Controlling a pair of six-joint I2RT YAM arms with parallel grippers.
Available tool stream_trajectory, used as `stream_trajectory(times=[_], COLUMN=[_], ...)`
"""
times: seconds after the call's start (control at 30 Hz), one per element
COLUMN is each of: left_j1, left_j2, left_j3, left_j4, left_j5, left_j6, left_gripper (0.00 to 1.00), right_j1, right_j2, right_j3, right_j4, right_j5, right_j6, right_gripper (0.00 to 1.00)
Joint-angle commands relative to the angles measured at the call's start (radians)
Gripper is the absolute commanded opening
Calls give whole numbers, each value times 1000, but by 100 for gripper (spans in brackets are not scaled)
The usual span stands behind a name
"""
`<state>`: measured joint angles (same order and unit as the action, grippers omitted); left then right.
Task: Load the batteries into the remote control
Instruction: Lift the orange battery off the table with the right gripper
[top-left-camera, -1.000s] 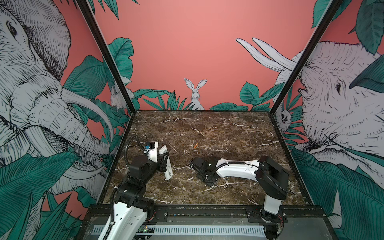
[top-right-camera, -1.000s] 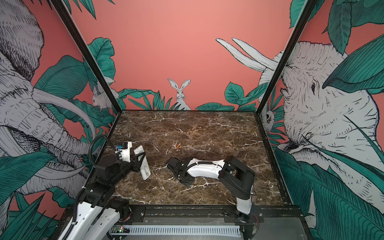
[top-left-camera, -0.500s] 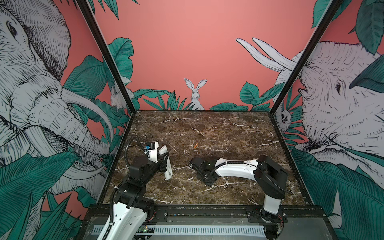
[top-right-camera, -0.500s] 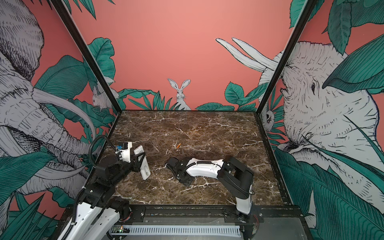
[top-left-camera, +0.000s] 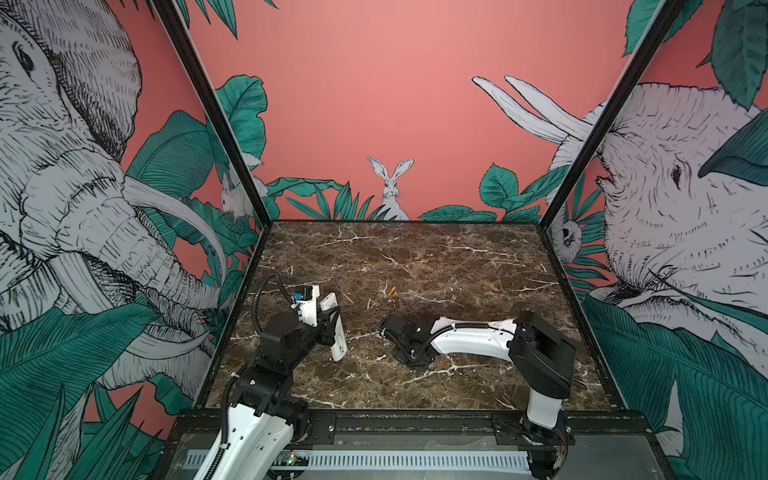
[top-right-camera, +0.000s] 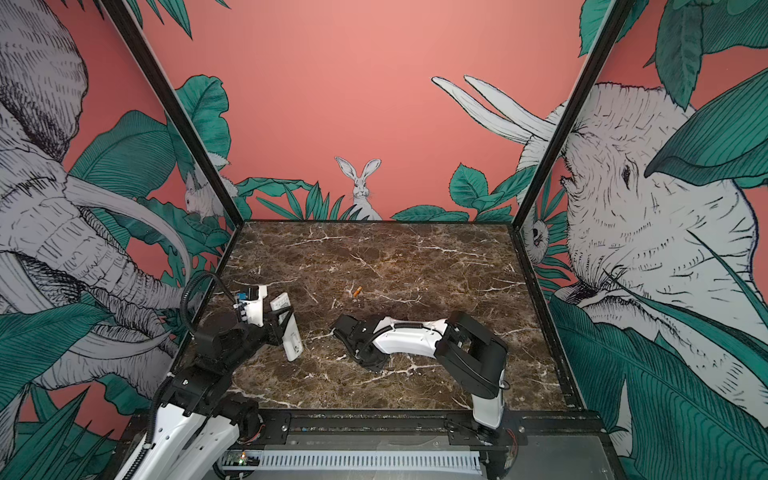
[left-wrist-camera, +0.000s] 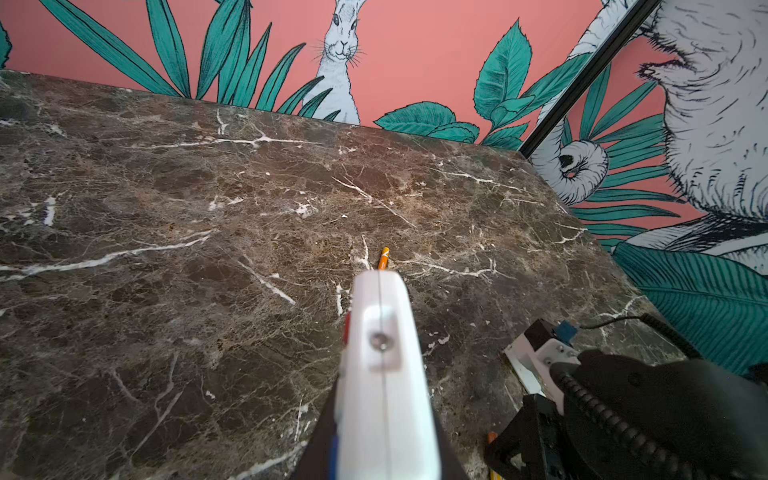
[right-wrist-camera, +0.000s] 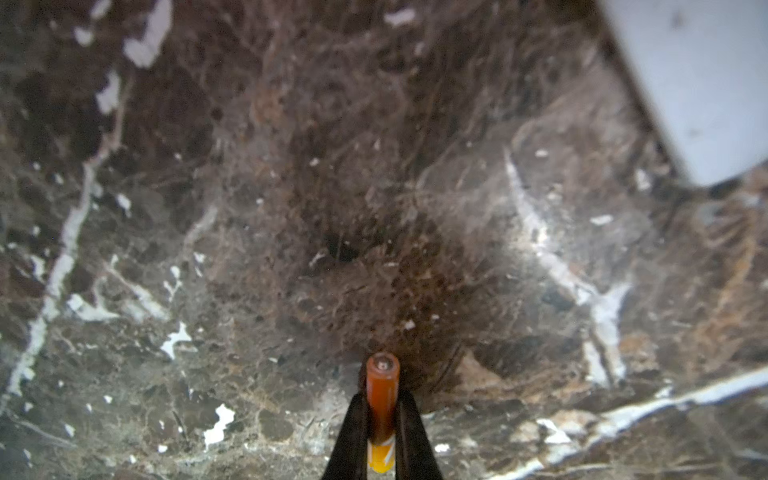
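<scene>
My left gripper (top-left-camera: 332, 322) is shut on the white remote control (top-left-camera: 337, 336), holding it tilted above the table's left side in both top views (top-right-camera: 291, 334). In the left wrist view the remote (left-wrist-camera: 384, 374) sticks out forward between the dark fingers. My right gripper (right-wrist-camera: 382, 415) is shut on an orange battery (right-wrist-camera: 382, 386), whose metal tip pokes out past the fingertips, low over the marble. In both top views this gripper (top-left-camera: 413, 361) points down at the table's middle. A second battery (top-left-camera: 391, 291) lies loose farther back, also visible in the left wrist view (left-wrist-camera: 383, 257).
The brown marble table (top-left-camera: 457, 266) is walled by jungle-print panels on three sides. A black rail (top-left-camera: 415, 419) runs along the front edge. A blurred white surface (right-wrist-camera: 706, 83) fills one corner of the right wrist view.
My right gripper's jaws have closed onto the battery at the table's middle. The left arm and the remote have stayed where they were.
</scene>
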<state>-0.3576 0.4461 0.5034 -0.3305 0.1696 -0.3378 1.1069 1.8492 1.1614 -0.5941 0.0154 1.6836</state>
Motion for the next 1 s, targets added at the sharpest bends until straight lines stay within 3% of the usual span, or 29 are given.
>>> stream_trajectory(times=[0.0,0.37,0.53,0.77,0.97], left_j1=[-3,-3,-3,-3,-3], left_j2=[5,69,59,54,64], left_j3=[-4,7,14,16,3], left_j4=[42,89,70,45,79], left_j5=[43,231,300,329,334], left_j6=[-9,-52,-73,-89,-116], left_gripper=[0,0,0,0,0], right_j1=[-10,-68,-86,-95,-96], right_j2=[51,-51,-57,-93,-80], right_j3=[-74,-125,-124,-114,-128], right_j4=[-57,-170,-172,-164,-133], right_j5=[-17,73,41,51,23], right_j6=[-10,-481,-681,-819,-846], right_gripper=[8,0,0,3,8])
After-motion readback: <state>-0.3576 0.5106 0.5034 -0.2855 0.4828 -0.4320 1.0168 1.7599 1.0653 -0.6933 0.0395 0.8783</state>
